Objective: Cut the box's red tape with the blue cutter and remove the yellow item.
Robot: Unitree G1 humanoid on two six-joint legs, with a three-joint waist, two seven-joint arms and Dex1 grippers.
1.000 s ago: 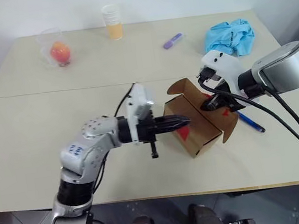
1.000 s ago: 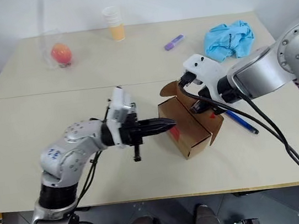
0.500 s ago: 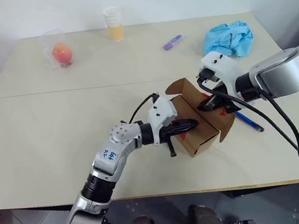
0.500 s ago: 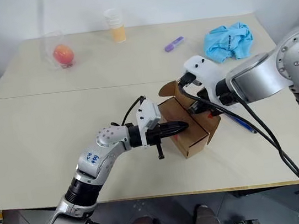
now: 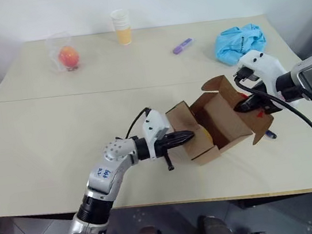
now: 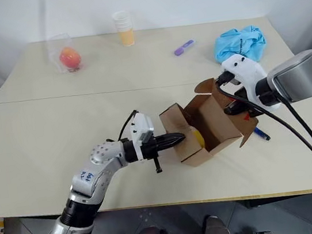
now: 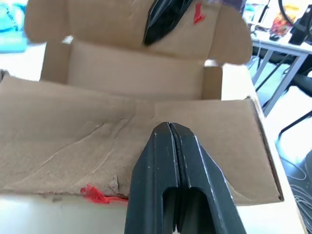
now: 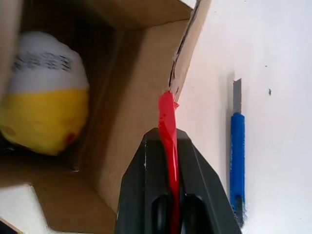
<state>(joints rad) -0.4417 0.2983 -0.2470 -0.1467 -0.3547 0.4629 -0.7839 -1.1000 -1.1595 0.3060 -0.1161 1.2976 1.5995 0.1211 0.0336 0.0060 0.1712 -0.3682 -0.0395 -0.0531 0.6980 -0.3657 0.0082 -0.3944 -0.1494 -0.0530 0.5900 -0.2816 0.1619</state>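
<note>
**Box open, yellow ball showing inside**

The box (image 5: 215, 125) sits near the front edge of the table (image 5: 48, 138), its flaps spread open. I press my left gripper (image 5: 189, 136) against the near flap, my two black fingers (image 7: 178, 168) shut tight together with nothing between them. My right gripper (image 5: 243, 106) has its fingers closed on the far flap's edge, right where a strip of the red tape (image 8: 168, 127) clings; the tape runs up between my fingertips. Another torn red scrap (image 7: 95, 194) hangs on the near flap. Inside the box lies the yellow item (image 8: 44, 112), a round ball with a white label. The blue cutter (image 8: 237, 151) lies flat on the table just beside the box, on my right, untouched.
</note>
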